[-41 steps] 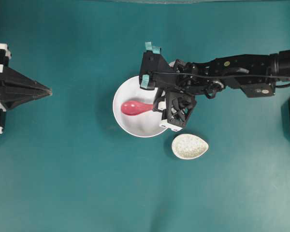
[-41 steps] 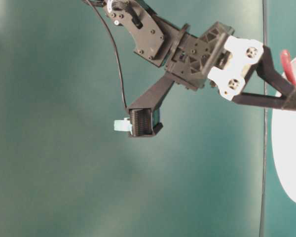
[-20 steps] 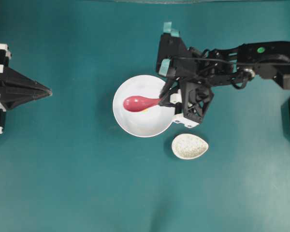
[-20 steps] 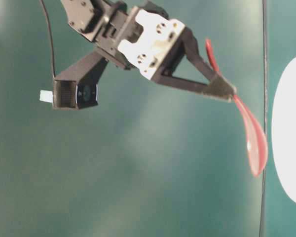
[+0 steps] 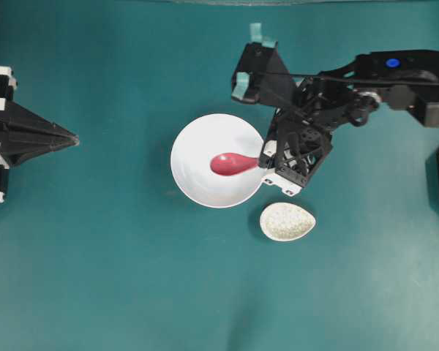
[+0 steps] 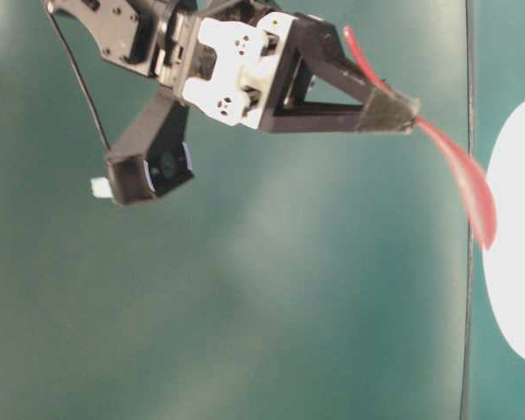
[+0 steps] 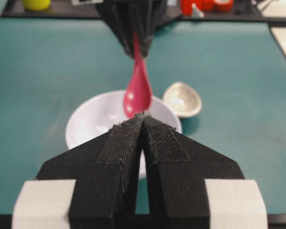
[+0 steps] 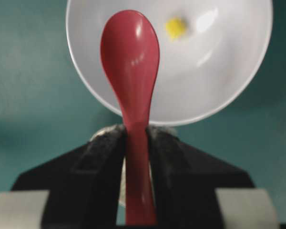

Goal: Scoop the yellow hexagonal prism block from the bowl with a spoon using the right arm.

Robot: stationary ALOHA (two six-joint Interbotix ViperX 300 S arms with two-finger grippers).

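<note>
My right gripper (image 5: 268,156) is shut on the handle of the pink-red spoon (image 5: 233,164) at the white bowl's (image 5: 194,142) right rim. In the right wrist view the spoon (image 8: 130,47) sticks out from the gripper (image 8: 136,138) over the bowl (image 8: 238,81). The yellow hexagonal prism block (image 8: 175,27) lies on the bowl's floor just right of the scoop, outside it. Seen from table level, the spoon (image 6: 464,179) slopes down from the gripper (image 6: 402,112) above the bowl (image 6: 516,262). My left gripper (image 5: 73,137) rests shut at the far left, empty.
A small speckled cream teardrop dish (image 5: 287,221) sits just right of the bowl's near side, nearer than the right gripper's body. In the left wrist view a yellow object (image 7: 35,4) and red objects (image 7: 205,5) stand beyond the table's far edge.
The right arm has lifted and drawn back to the right, so the scoop moved from the bowl's left part to its right part. The spoon now slopes more steeply. The left arm stayed still.
</note>
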